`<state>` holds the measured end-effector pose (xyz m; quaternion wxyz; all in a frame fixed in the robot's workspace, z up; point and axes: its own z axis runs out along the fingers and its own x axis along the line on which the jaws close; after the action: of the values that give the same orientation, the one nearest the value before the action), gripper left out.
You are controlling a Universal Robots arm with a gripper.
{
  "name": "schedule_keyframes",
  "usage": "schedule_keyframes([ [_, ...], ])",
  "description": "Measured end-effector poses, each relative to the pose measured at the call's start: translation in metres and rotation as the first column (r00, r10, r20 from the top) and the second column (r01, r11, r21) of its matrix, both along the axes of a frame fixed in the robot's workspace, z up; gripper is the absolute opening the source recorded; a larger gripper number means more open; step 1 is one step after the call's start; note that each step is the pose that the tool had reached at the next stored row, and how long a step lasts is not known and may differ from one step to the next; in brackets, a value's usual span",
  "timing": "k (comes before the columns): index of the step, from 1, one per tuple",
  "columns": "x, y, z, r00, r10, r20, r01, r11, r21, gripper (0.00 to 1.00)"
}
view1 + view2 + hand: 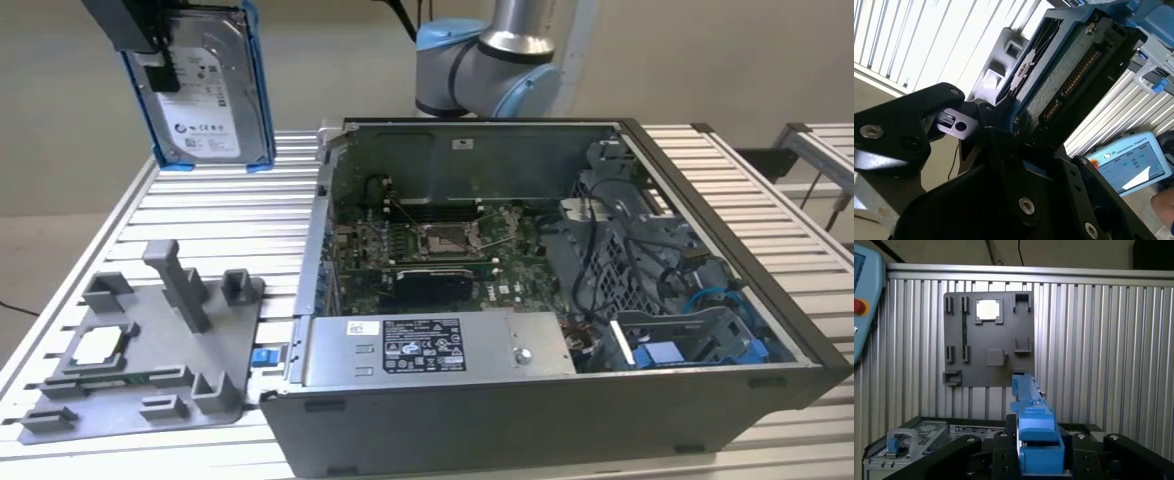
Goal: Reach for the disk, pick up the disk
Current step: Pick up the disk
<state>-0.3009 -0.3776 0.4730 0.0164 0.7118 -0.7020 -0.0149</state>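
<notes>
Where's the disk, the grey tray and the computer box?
disk (214, 100), exterior view, on its white label.
grey tray (154, 362), exterior view, on its flat base.
computer box (534, 425), exterior view, on its near side wall.

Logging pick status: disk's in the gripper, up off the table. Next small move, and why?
Probably just a brief hold at this height, grip shut. The gripper clamps the disk upright near its top, and the first wrist view shows the grey fixture and slatted table well below it, so the pick looks done.
</notes>
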Motion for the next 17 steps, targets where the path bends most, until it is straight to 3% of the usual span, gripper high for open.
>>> schedule_keyframes([
  [17, 0.039, 0.0, 0.0001, 1.0, 0.004, -0.005, -0.004, 1.0, -0.0001, 0.0],
])
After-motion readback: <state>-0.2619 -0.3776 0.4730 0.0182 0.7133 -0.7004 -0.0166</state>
